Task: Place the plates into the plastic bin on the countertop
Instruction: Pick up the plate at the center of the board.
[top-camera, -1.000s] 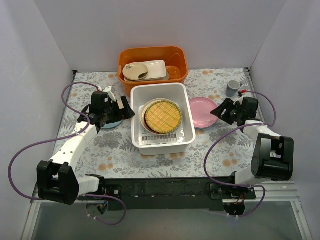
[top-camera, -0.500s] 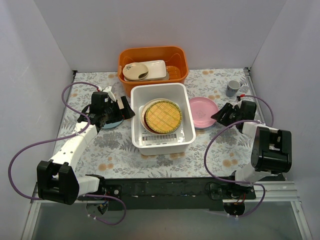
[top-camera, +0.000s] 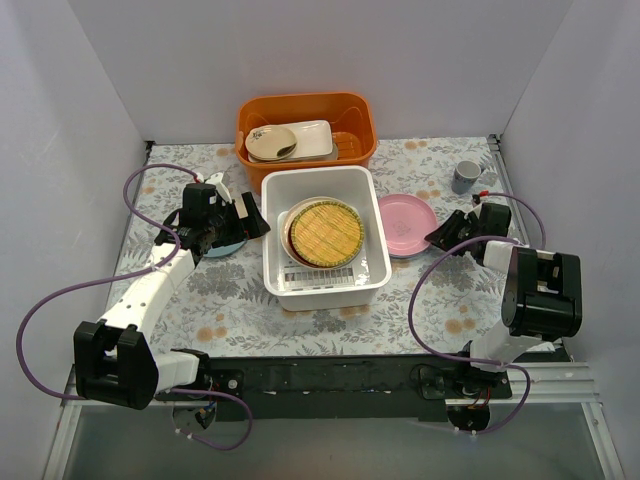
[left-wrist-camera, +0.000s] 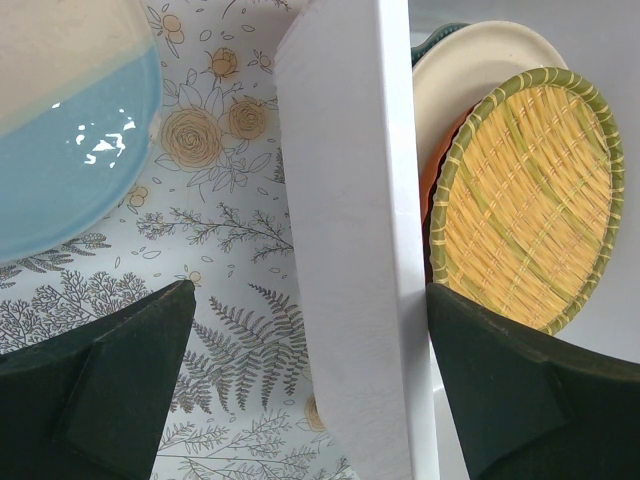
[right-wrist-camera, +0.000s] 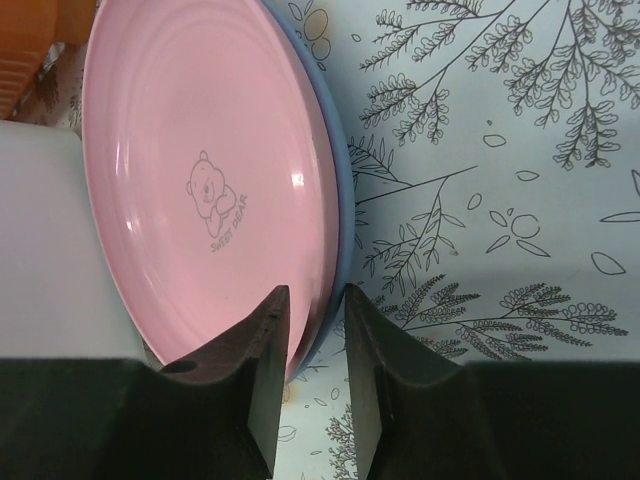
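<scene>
The right tool (right-wrist-camera: 316, 400) is narrow, with its two fingers on either side of the rim of the pink plate (right-wrist-camera: 200, 200). I cannot tell if it is already pinching the rim. This plate lies on top of a blue plate, just beside the white bin (right-wrist-camera: 50, 250) at the left of the frame. The left tool (left-wrist-camera: 310, 400) is wide, and one wall of the bin stands between its fingers. Inside the bin, the yellow woven plate (left-wrist-camera: 530, 200) lies on top of other plates. The light blue plate (left-wrist-camera: 60, 170) is on the tabletop at the upper left.
</scene>
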